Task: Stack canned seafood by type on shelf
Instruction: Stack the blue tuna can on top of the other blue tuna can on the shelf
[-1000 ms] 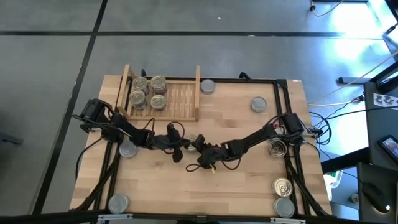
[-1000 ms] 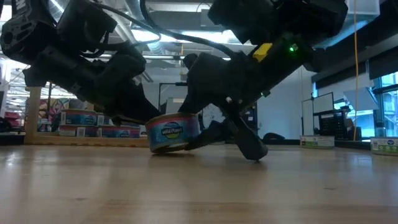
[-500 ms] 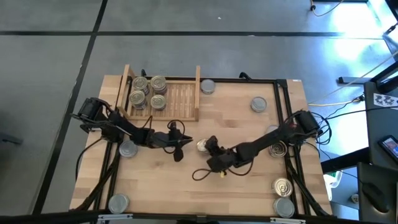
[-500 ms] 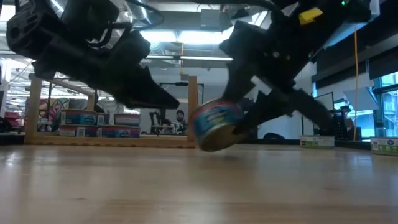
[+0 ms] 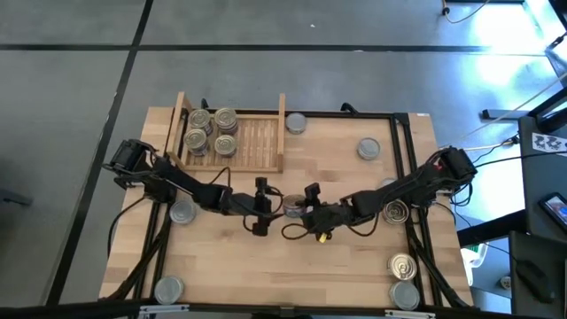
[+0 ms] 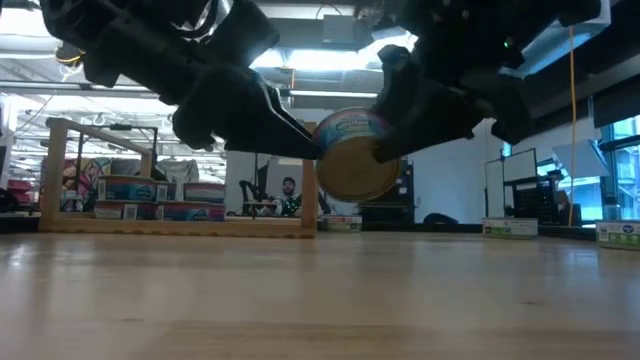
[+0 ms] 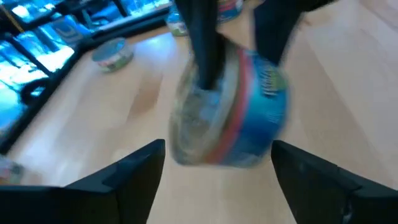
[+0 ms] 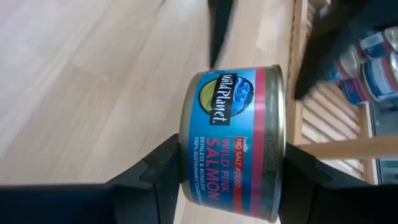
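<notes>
A blue-and-red labelled can (image 8: 233, 143) of the canned seafood hangs over the middle of the table, with my right gripper (image 8: 230, 180) shut on it. It lies on its side, one golden end (image 6: 355, 165) facing the table's near edge. My left gripper (image 7: 217, 149) is open, level with the can on its left, one finger on each side of it. The shelf (image 5: 257, 142) stands at the far left with several cans (image 5: 211, 131) on its left part. My right gripper pinches the can between its two fingers, one on each flat end (image 8: 185, 146), coming from the table's right and slanting down. The can is lifted clear of the table, on its side. My left gripper: I cannot tell whether its fingertips (image 7: 158, 149) touch the can.
Loose cans lie about the table: two by the far edge (image 5: 295, 123) (image 5: 368, 148), two at the left (image 5: 182, 213) (image 5: 168, 288), several at the right (image 5: 396, 211) (image 5: 403, 266). The shelf's right half is bare slats.
My right gripper has lifted the can off the table and rolled it from upright onto its side, drifting a little toward the table's right edge. My left gripper has risen too, rolled, and opened from shut to wide beside the can.
</notes>
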Robot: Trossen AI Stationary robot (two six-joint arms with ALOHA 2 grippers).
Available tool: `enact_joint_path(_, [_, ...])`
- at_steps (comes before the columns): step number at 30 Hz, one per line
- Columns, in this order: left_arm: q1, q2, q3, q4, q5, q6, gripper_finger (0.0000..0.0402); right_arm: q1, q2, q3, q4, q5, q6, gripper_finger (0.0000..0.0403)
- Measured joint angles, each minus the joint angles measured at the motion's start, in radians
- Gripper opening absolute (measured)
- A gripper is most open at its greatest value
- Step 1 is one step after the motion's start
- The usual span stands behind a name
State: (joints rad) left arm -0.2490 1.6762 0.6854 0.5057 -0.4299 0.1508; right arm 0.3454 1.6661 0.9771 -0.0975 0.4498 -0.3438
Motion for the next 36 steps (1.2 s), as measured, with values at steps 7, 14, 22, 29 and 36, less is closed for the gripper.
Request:
enact_joint_path(7, [-0.012,-0.001,0.013,-0.003,-0.006,0.068,0.0301,-0.001,0.000,-0.003,0.055,0.005,0.014,0.0188])
enact_joint_path(14, [-0.043,-0.005,0.021,0.026,-0.011,0.157,0.0292,-0.027,-0.003,0.003,0.129,0.022,0.025,0.0188])
enact_joint_path(22, [-0.049,-0.002,0.020,0.039,-0.009,0.163,0.0249,-0.034,-0.001,0.001,0.198,-0.040,0.033,0.0188])
enact_joint_path(29, [-0.051,-0.003,0.018,0.044,-0.010,0.172,0.0183,-0.033,0.001,0.000,0.212,-0.074,0.053,0.0196])
enact_joint_path(36, [-0.067,-0.055,0.015,-0.052,-0.180,0.166,0.0180,-0.010,-0.058,0.004,0.043,0.018,0.116,0.0368])
